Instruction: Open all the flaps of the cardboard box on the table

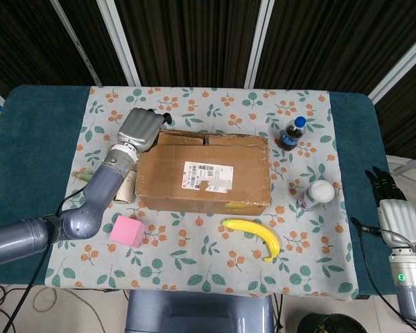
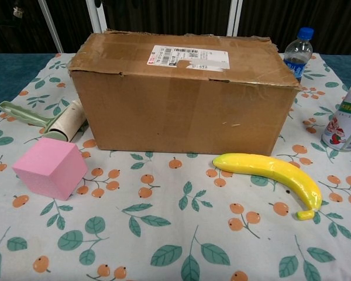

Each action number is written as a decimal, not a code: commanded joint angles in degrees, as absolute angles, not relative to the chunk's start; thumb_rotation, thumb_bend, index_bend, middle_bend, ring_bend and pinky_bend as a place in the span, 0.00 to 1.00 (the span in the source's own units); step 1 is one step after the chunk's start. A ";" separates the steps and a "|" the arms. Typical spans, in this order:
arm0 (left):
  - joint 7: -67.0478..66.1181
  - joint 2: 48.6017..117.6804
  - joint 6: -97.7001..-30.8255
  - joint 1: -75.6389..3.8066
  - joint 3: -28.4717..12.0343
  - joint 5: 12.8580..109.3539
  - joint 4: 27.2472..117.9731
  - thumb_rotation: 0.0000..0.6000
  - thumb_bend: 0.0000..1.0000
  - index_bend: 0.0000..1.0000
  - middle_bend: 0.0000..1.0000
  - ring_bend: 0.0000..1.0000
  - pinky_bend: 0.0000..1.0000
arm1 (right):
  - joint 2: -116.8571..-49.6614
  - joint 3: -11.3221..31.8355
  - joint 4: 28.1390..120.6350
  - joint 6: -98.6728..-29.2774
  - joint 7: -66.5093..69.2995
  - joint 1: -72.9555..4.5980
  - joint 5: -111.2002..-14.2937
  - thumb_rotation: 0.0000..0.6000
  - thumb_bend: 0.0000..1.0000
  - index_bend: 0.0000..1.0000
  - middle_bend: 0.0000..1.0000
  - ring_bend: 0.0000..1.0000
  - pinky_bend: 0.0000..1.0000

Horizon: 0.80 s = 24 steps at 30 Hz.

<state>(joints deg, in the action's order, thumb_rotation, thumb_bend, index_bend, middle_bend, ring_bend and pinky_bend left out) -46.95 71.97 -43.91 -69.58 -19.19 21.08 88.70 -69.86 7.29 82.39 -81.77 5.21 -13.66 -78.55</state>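
Cardboard box (image 1: 204, 173) sits mid-table, flaps flat, probably light and bendy, so grab a flap edge. Left hand (image 1: 140, 128) hovers at its far-left corner, fingers hidden. Right hand (image 1: 395, 211) idles far right, fingers extended, empty.

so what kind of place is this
Probably a robot test or data-collection setup rather than a home: a table under a fruit-print tablecloth, staged props such as a cardboard box and banana, and dark curtains behind.

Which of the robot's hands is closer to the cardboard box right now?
The left hand. It hovers at the far left corner of the cardboard box, seemingly over its edge. The right hand sits off the cloth at the table's right edge, well away from it.
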 commanded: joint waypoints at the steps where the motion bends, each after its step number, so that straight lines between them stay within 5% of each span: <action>1: -46.96 73.33 -43.83 -71.05 -18.07 20.36 87.69 1.00 1.00 0.31 0.45 0.33 0.41 | -69.89 7.44 82.36 -81.66 5.38 -13.58 -78.52 1.00 0.21 0.00 0.00 0.00 0.23; 24: -42.05 76.74 -43.51 -74.70 -13.55 19.71 84.84 1.00 1.00 0.39 0.57 0.42 0.48 | -70.02 8.26 82.79 -80.95 5.87 -12.97 -78.75 1.00 0.21 0.00 0.00 0.00 0.23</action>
